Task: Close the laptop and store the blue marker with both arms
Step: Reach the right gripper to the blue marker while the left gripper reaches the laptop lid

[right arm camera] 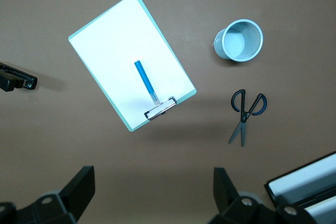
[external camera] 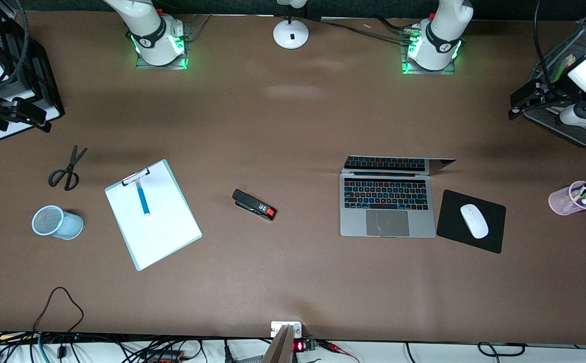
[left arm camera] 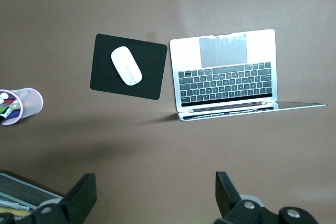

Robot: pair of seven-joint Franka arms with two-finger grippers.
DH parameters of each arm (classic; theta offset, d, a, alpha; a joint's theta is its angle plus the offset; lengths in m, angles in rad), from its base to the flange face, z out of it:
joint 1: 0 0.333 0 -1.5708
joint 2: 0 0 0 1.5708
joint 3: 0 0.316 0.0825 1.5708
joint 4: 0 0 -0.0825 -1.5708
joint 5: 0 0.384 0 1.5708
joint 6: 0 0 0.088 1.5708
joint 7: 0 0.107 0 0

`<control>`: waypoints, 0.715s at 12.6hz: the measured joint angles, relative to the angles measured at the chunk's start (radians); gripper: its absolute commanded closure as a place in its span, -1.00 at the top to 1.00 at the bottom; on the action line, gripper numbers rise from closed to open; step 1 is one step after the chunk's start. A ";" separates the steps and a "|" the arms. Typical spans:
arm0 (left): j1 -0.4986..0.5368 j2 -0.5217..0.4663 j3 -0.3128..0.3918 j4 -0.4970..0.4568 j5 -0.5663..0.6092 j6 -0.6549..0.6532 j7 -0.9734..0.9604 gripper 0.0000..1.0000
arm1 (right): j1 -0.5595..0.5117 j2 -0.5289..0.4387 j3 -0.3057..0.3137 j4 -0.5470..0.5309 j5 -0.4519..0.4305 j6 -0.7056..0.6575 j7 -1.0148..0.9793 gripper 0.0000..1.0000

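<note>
I see the laptop open on the table toward the left arm's end, screen up, keyboard lit. Just beside it sits a black mouse pad with a white mouse on it. A pink cup of pens stands farther out toward that end.

The blue marker lies on a white clipboard toward the right arm's end, its tip up by the clip. A light blue mesh cup stands beside the clipboard, with scissors farther from the front camera than the cup. A black stapler lies between clipboard and laptop.

Left gripper hangs high over bare table near the laptop, jaws wide, holding nothing. Right gripper hangs high over bare table near the clipboard, jaws wide, empty too. Neither touches anything.
</note>
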 measured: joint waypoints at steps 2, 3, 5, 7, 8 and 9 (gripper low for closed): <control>0.000 0.000 0.000 -0.003 0.004 0.019 0.003 1.00 | 0.000 -0.001 0.000 0.000 0.000 -0.018 0.000 1.00; 0.000 0.000 0.000 -0.004 0.008 0.026 0.004 1.00 | 0.000 -0.002 0.000 0.000 -0.001 -0.027 0.000 1.00; 0.000 0.000 0.000 -0.009 0.010 0.029 0.004 1.00 | -0.001 -0.002 -0.001 0.002 -0.001 -0.033 0.000 1.00; 0.000 0.000 0.000 -0.012 0.010 0.029 0.004 1.00 | -0.001 0.001 -0.002 0.001 -0.001 -0.037 0.000 1.00; 0.000 0.001 0.000 -0.013 0.010 0.029 0.004 1.00 | -0.001 0.009 -0.002 0.000 -0.001 -0.037 0.000 1.00; 0.000 0.006 0.000 -0.014 0.010 0.029 0.004 1.00 | -0.001 0.021 -0.002 0.000 -0.001 -0.033 0.000 1.00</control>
